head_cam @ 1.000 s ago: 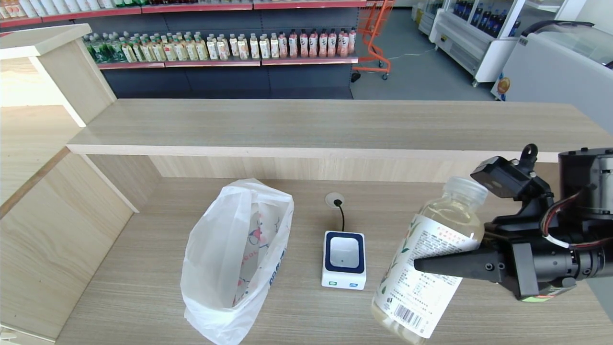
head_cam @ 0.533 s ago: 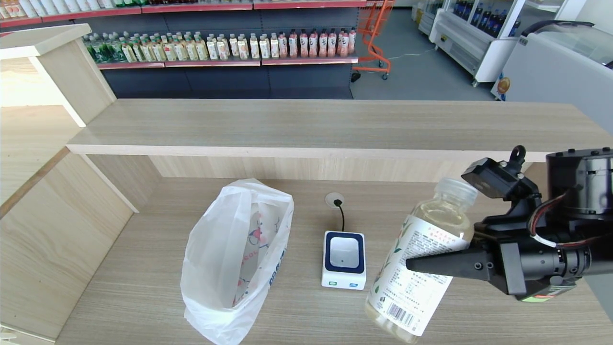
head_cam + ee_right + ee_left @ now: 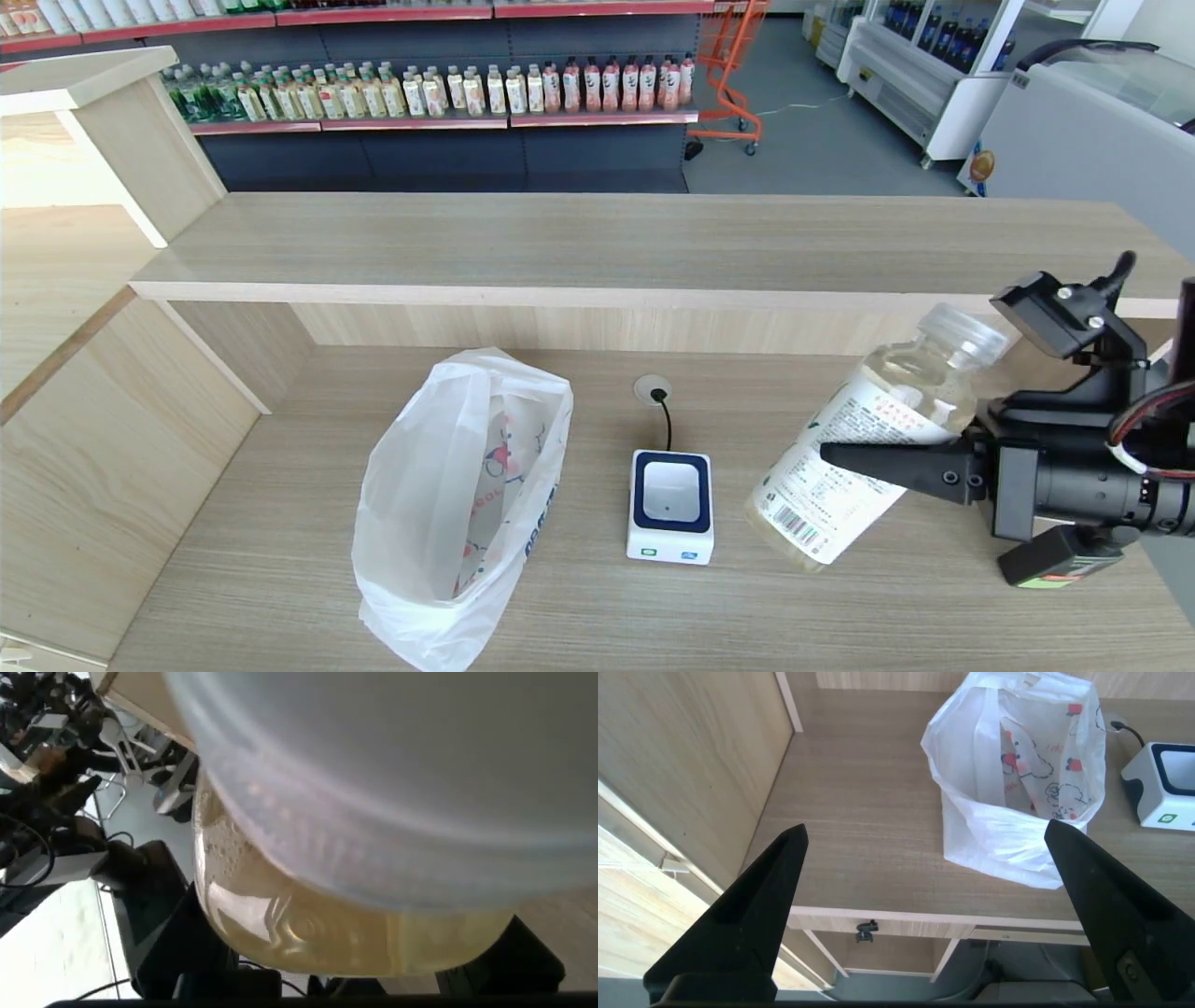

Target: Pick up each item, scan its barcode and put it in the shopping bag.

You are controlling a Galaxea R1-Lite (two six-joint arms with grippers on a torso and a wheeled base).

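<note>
My right gripper (image 3: 854, 464) is shut on a clear bottle (image 3: 868, 448) of pale yellow drink with a white label. The bottle hangs tilted above the counter, cap up to the right, its barcode low on the label and facing up toward my head camera, not toward the scanner (image 3: 669, 505), which sits just to the bottle's left. In the right wrist view the bottle (image 3: 355, 840) is pressed close against the camera. A white plastic shopping bag (image 3: 457, 504) stands open left of the scanner. In the left wrist view my left gripper (image 3: 924, 905) hangs open above the counter's near edge, beside the bag (image 3: 1018, 775).
The scanner's cable runs to a grommet (image 3: 652, 387) behind it. A raised wooden ledge (image 3: 616, 243) borders the counter at the back and a wooden side wall (image 3: 103, 448) closes the left. Store shelves of bottles (image 3: 420, 89) stand beyond.
The right gripper has swung the bottle up and to the right, tilting it flatter, so its base now sits higher beside the scanner. Bag and scanner have not moved.
</note>
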